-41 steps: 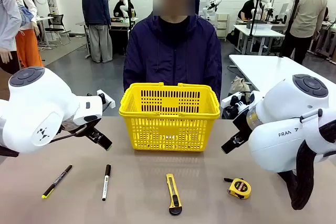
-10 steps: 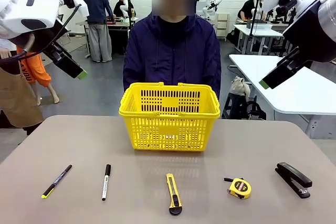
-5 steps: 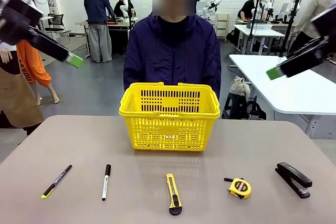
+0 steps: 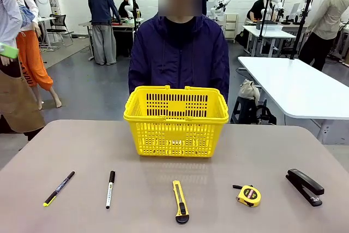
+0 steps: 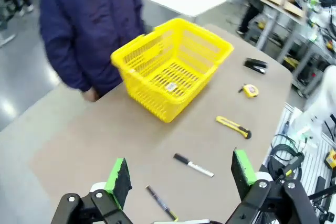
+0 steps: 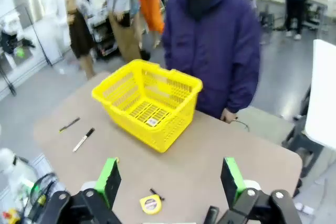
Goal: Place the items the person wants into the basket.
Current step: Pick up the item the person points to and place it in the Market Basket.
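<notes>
You will find no print you can read here: the tape measure [image 4: 248, 195] face, the marker [image 4: 110, 189] barrel and the sticker [image 5: 170, 86] inside the basket [image 5: 157, 106] are all too small.

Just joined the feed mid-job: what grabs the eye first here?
The bright yellow basket stands mid-table with no tool in it, right in front of the person in the navy jacket at the far side. Next, five tools lie in a row along the near edge, left to right: pen, marker, utility knife, tape measure, stapler.
</notes>
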Available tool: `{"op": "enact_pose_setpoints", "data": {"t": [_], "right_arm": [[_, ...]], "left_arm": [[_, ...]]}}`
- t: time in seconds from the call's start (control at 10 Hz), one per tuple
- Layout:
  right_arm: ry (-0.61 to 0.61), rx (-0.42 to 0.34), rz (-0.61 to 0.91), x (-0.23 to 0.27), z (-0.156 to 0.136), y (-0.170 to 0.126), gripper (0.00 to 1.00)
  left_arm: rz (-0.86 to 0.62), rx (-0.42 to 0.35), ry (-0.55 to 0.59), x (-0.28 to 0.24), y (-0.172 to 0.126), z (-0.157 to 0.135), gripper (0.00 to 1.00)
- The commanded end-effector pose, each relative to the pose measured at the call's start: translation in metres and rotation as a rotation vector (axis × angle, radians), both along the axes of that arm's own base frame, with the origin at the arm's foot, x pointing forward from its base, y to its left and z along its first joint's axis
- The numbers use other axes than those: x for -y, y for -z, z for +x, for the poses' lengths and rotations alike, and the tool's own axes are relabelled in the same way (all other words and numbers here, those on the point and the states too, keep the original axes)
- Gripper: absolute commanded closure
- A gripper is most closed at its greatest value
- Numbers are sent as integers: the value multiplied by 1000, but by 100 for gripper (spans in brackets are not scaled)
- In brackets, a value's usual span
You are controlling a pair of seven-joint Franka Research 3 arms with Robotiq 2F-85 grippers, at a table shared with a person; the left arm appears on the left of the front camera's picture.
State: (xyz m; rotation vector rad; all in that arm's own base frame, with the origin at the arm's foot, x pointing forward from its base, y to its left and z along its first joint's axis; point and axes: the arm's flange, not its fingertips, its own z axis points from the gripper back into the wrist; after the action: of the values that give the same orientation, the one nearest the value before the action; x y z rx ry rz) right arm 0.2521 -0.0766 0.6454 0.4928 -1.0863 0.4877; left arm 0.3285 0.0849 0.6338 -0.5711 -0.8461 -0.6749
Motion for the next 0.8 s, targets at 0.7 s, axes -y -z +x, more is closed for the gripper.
{"op": "enact_pose_setpoints", "data": {"t": [0.7], "right_arm": [[70, -66, 149, 81, -54, 67, 0]], "left_arm": [[4, -98, -157, -74, 28, -19, 0]]}}
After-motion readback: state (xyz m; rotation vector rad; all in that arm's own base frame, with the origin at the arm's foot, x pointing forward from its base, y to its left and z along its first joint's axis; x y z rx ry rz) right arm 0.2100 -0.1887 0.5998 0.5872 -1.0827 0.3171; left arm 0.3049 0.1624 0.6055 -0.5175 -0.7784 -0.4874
